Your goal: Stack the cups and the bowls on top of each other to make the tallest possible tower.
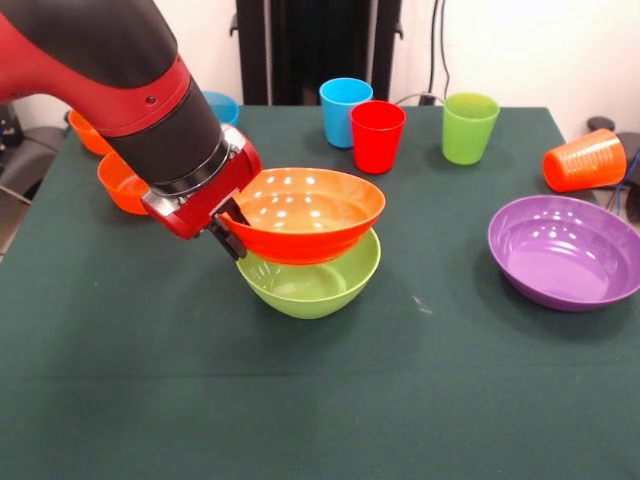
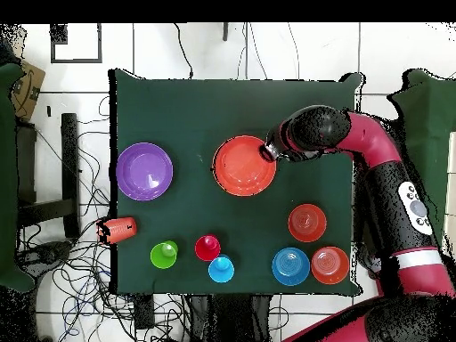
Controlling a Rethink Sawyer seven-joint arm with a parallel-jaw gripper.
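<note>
- the gripper [image 1: 229, 233] had its jaws pinched on the left rim of the orange-red bowl [image 1: 305, 213], front view; the bowl sat tilted in the mouth of the lime green bowl [image 1: 310, 283], whether resting on it or just above it, could not tell.
- that pair stood about mid-table. from overhead the orange-red bowl [image 2: 244, 166] covered the green one completely, so only one disc showed there.
- open cloth lay all along the near side of the table [image 1: 150, 400] in the front view, and also between the pair and the purple bowl [image 1: 563, 250].
- purple bowl was close to the right edge of the table, its rim nearly reaching the picture's right border.
- orange cup [image 1: 584, 160] lay on its side at the far right, right at the table edge; overhead it [image 2: 118, 230] overhung the cloth's border.
- light blue cup [image 1: 345, 111], red cup [image 1: 377, 136] and lime green cup [image 1: 469, 126] stood upright along the far side, red just in front of blue and overlapping it in view, green standing apart to the right.
- the arm [image 1: 110, 70] hid much of the far left: the two small orange bowls [image 1: 122, 183] showed in good part, and the blue bowl [image 1: 222, 105] as a bit of rim behind the arm.
- overhead, those three sat clear and separate: blue bowl [image 2: 290, 265], with the orange ones beside and beyond it, near the table corner.
- the gripper's fingertips were partly hidden under the bowl's rim.
</note>
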